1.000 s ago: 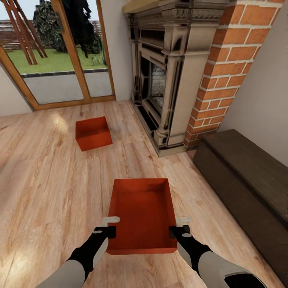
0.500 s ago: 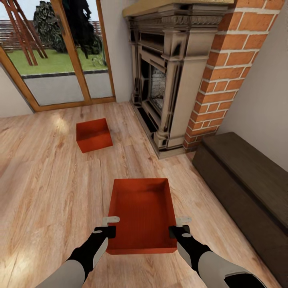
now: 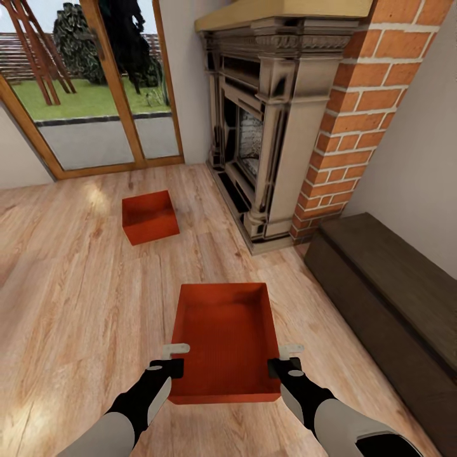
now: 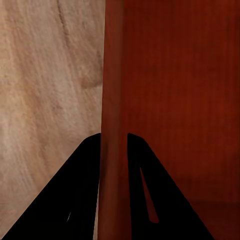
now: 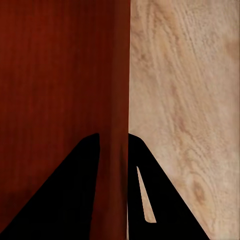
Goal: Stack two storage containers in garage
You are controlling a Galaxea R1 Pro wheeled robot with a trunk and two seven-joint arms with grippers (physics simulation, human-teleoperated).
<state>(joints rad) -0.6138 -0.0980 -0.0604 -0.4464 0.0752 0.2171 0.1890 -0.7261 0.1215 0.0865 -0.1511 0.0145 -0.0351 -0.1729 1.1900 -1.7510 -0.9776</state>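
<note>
Both arms' jaws clamp the near storage container [image 3: 227,339] by its side walls above wood flooring [image 3: 76,304].

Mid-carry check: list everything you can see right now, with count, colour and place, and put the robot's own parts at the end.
held storage container: one, red-orange, between the two claws, over the wood floor.
second storage container: one, red-orange, on the floor ahead, near the glass doors.
wood-plank floor: light, across the room.
glass doors: wood-framed, far left, lawn beyond.
fireplace mantel: one, beige ornate, ahead right.
brick chimney: red, right of the mantel.
chest: one, dark brown, long, along the right wall.
left claw: black, shut on the held container's left wall.
right claw: black, shut on its right wall.
</note>
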